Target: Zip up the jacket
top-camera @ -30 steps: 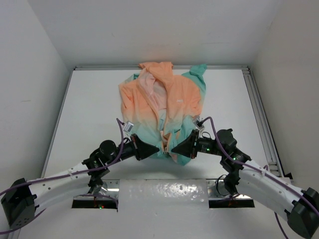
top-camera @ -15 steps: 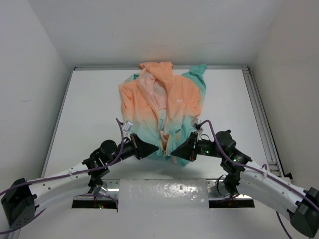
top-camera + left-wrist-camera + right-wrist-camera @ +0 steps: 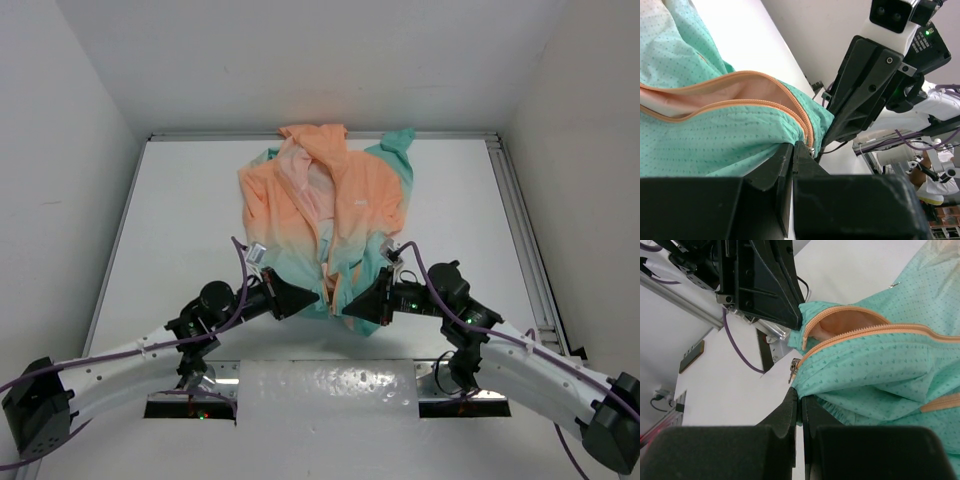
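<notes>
Pinching the teal hem on each side of the zipper at its lower end lets you, I judge, line up both halves for joining. The left gripper and the right gripper are each clenched on the jacket, which spreads flat beyond that end. Both arms lie low and reach inward, with fingertips facing each other across it.

A thin hooded jacket is lying face up on the white bench, hood at the far edge, fading from peach-orange to mint-teal at the near hem. Its orange zipper is gaping open, showing pale pink lining, with the metal pull hanging at the bottom.
</notes>
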Tool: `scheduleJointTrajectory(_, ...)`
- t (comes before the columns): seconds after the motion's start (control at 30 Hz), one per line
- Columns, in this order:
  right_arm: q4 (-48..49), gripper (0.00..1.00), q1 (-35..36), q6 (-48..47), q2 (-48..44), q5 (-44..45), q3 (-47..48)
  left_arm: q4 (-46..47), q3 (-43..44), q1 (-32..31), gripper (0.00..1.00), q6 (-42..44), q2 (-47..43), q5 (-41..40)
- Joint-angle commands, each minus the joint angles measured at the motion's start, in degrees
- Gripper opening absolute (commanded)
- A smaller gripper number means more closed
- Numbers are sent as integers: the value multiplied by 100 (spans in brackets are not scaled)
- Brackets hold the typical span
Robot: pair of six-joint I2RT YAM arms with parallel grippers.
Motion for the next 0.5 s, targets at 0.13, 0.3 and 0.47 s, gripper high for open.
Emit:
scheduleJointTrajectory(0.13, 232, 0, 48, -125, -11, 72, 119, 448, 128, 18, 0, -44, 132, 213)
scheduleJointTrajectory(0.3, 214, 0, 48, -169, -2, 107, 172, 404, 110, 18, 0, -44, 62, 221)
scheduleJointTrajectory(0.47, 197, 0, 48, -196, 7, 134, 207, 369, 101, 18, 0, -53, 35, 248)
